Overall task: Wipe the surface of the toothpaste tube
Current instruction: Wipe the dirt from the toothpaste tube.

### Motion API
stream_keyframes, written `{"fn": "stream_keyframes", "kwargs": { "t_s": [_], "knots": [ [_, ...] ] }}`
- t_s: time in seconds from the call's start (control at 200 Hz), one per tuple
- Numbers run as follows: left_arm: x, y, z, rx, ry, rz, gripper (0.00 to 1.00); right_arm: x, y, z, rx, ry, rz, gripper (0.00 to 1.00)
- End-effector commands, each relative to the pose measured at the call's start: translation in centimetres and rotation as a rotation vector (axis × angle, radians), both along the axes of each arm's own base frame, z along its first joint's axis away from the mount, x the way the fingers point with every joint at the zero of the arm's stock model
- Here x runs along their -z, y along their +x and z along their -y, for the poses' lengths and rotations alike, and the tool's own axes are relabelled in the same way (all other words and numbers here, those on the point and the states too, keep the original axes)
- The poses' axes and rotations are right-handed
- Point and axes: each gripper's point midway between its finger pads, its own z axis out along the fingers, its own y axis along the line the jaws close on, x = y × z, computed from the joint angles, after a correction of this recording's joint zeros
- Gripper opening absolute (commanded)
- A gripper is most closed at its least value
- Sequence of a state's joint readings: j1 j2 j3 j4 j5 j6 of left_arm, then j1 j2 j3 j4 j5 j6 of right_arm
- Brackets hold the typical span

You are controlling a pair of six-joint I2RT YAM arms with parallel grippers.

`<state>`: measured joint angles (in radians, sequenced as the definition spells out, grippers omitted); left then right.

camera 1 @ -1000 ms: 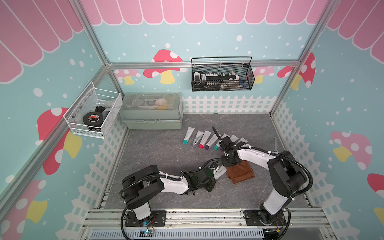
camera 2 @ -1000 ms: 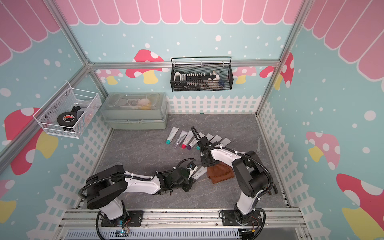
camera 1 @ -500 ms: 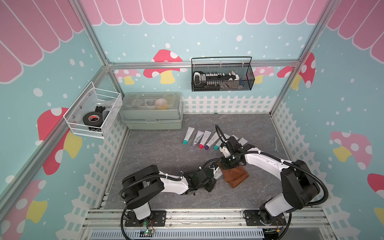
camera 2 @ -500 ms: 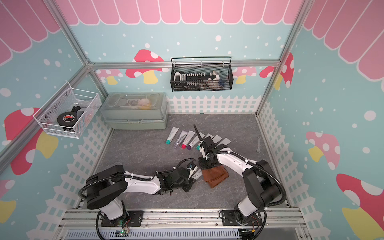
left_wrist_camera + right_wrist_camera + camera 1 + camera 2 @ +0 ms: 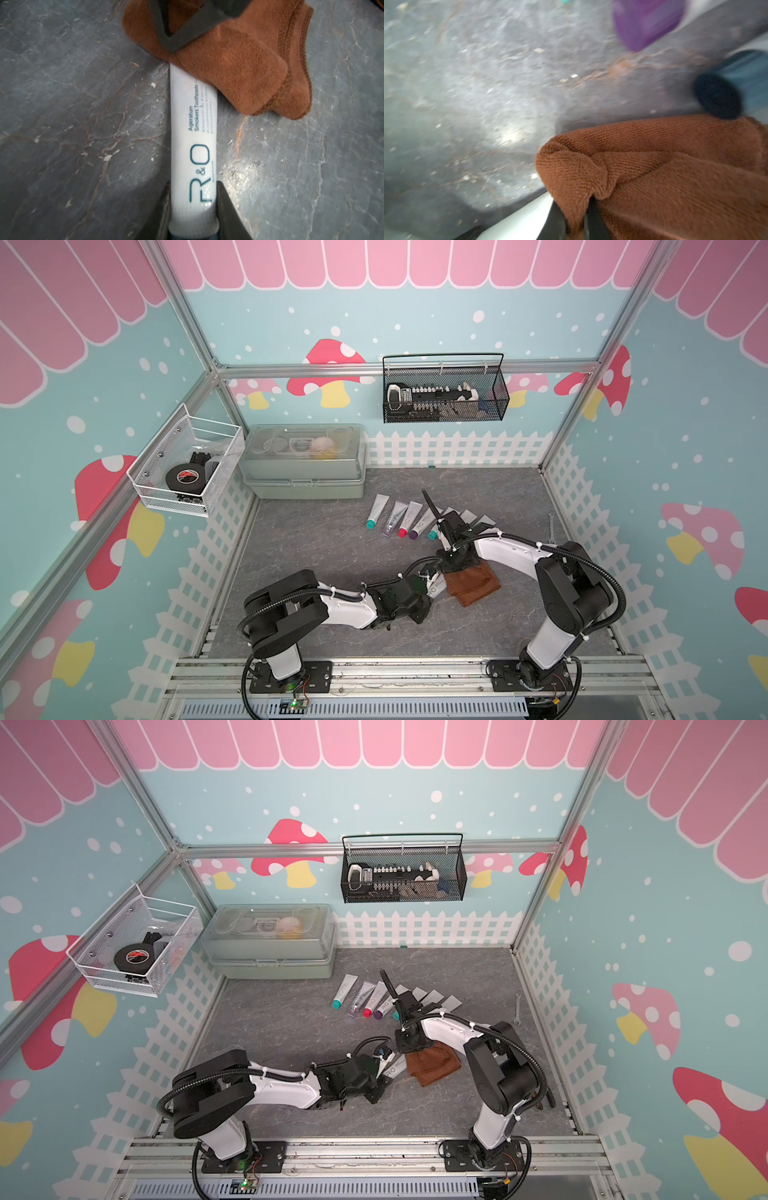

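Left wrist: tube (image 5: 193, 128) in end effector (image 5: 192, 187)

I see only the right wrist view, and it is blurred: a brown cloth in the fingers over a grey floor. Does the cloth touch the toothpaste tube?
Observer: Yes. In the left wrist view the brown cloth lies over one end of the toothpaste tube.
Operator: What holds the tube?
Observer: The left gripper; its fingers are shut on the end with the R&O print.
Operator: Where are the other tubes?
Observer: In both top views a row of tubes lies farther back, apart from the cloth.
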<state>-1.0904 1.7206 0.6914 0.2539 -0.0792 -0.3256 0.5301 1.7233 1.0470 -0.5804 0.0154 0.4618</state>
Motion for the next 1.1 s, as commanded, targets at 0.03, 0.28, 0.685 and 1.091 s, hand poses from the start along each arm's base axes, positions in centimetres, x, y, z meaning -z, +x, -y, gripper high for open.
{"fn": "stream_keyframes", "kwargs": {
  "t_s": [0.03,0.28,0.685,1.091],
  "knots": [
    [0.7,0.0,-1.0,-0.016,0.027,0.006,0.24,2.3,-2.9,5.9,0.058,-0.218,-0.092,0.1],
    [0.8,0.0,-0.9,-0.013,0.028,0.001,0.24,-1.0,-3.0,3.5,0.042,-0.015,-0.047,0.1],
    [0.8,0.0,-0.8,-0.012,0.032,0.0,0.24,0.4,-5.6,-2.1,-0.065,0.193,-0.157,0.1],
    [0.6,0.1,-1.1,-0.019,0.03,0.007,0.23,2.4,-4.3,6.2,0.04,-0.247,-0.094,0.1]
  ]
}}
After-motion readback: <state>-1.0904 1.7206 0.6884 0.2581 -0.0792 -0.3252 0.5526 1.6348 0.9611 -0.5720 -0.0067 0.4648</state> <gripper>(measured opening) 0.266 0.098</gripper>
